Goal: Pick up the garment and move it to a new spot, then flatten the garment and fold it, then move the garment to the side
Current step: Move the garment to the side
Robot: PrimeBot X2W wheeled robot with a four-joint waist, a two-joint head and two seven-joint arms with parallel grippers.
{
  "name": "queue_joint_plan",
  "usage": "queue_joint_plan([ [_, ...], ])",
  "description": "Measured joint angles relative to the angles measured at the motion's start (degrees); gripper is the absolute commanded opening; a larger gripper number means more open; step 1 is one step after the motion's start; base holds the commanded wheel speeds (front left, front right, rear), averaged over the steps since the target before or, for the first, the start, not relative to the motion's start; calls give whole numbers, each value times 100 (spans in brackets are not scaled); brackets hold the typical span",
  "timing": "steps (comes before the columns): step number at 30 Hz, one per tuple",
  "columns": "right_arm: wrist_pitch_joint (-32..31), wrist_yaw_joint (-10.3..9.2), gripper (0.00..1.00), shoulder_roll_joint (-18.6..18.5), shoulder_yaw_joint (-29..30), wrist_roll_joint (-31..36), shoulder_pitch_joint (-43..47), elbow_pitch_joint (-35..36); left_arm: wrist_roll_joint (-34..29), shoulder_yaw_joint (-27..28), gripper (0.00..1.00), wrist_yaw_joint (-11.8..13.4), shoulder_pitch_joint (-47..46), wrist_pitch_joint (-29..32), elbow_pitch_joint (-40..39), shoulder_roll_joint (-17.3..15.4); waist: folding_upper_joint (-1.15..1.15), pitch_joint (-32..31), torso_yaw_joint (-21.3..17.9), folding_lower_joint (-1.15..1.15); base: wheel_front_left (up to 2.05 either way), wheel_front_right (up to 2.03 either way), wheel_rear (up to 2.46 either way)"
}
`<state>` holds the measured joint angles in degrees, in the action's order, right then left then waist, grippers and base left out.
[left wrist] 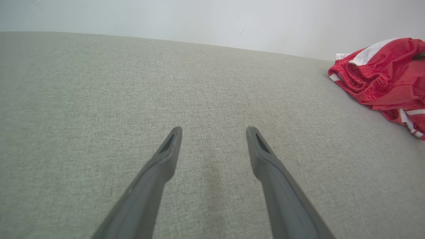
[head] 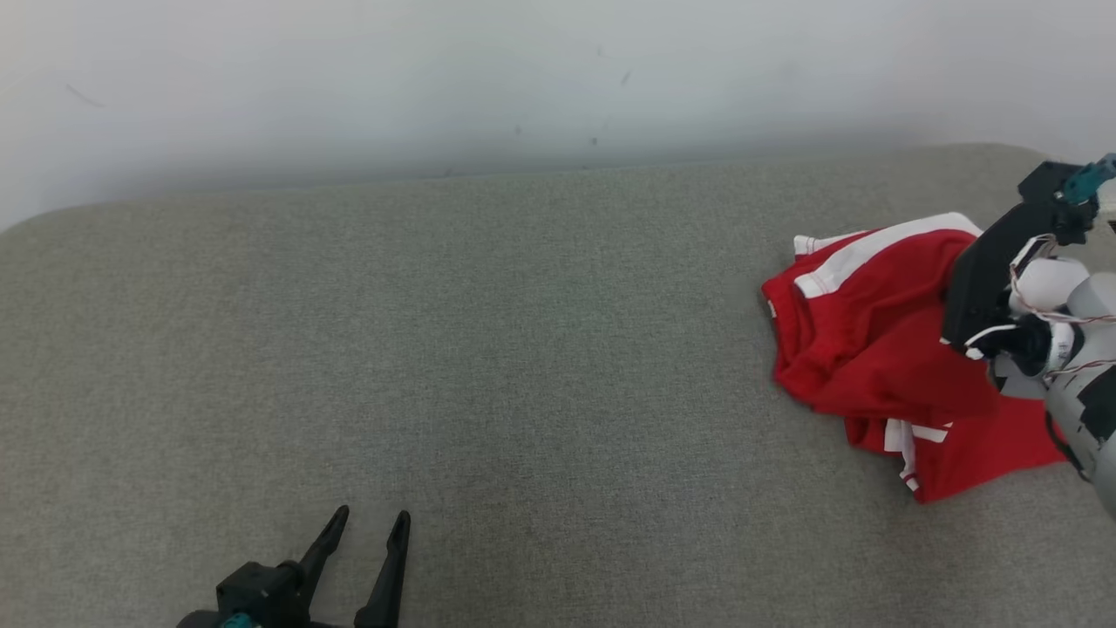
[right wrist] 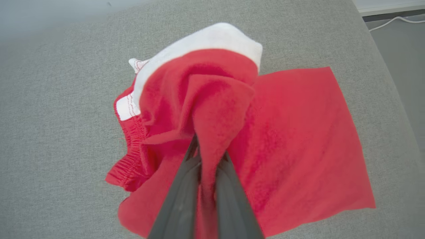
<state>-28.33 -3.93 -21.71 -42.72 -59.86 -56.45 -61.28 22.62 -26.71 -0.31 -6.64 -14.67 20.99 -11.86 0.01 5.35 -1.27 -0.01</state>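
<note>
**Head view.** You're looking at a grey woven cushion surface (head: pixel 488 366) that takes up most of the frame and has a rounded back edge. Behind it is a pale wall (head: pixel 349 70) with a few small dark scuffs (head: pixel 625 78).
- The garment (head: pixel 872 340) is red with white trim. It's bunched up at the far right of the surface and resting on it.
- The right arm (head: pixel 1077 349) sits over the garment's right side and blocks your view of that part.
- The left gripper (head: pixel 372 516) is at bottom left with its fingers spread and nothing in them. It's well apart from the garment, with bare cushion in between.

**Left wrist view.** Both fingers are splayed wide over bare cushion with nothing between them. The tips don't touch the fabric. The garment sits at the right edge, elastic waistband toward the camera, with the wall behind it.

**Right wrist view.** The right gripper (right wrist: pixel 209 159) has its fingers pressed together, pinching a fold of red cloth.
- The fold stands up in a peak toward the camera, and the rest drapes onto the cushion.
- There's a flat panel out to the right, a bunched waistband on the left and a white band at the top.
- The raised cloth hides the fingertips.
- The cushion's rounded edge runs down the right side. Past it is grey floor (right wrist: pixel 406 66) with a white cable (right wrist: pixel 395 20) lying on it.
</note>
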Motion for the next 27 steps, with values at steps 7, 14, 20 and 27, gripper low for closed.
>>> queue_joint_plan([
  [7, 8, 47, 0, -211, 30, 8, -175, -90, -25, -22, 100, -76, -82, 0, 9, -1, 0, 86, -78, 0, 0, 0, 0],
  [14, 9, 47, 0, -313, -53, 160, -194, -172, -29, -47, 100, -79, -86, 0, 10, -5, 0, 127, -97, 0, 0, 0, 0],
  [20, 11, 41, 0, -439, -196, 365, -285, -303, -37, -63, 100, -129, -107, 0, 4, -22, 0, 230, -71, 0, 0, 0, 0],
  [27, 62, 7, 0, -559, -530, 759, -303, -413, -42, -93, 100, -177, -233, 0, -3, -53, 0, 359, 16, 1, 0, 0, 0],
])
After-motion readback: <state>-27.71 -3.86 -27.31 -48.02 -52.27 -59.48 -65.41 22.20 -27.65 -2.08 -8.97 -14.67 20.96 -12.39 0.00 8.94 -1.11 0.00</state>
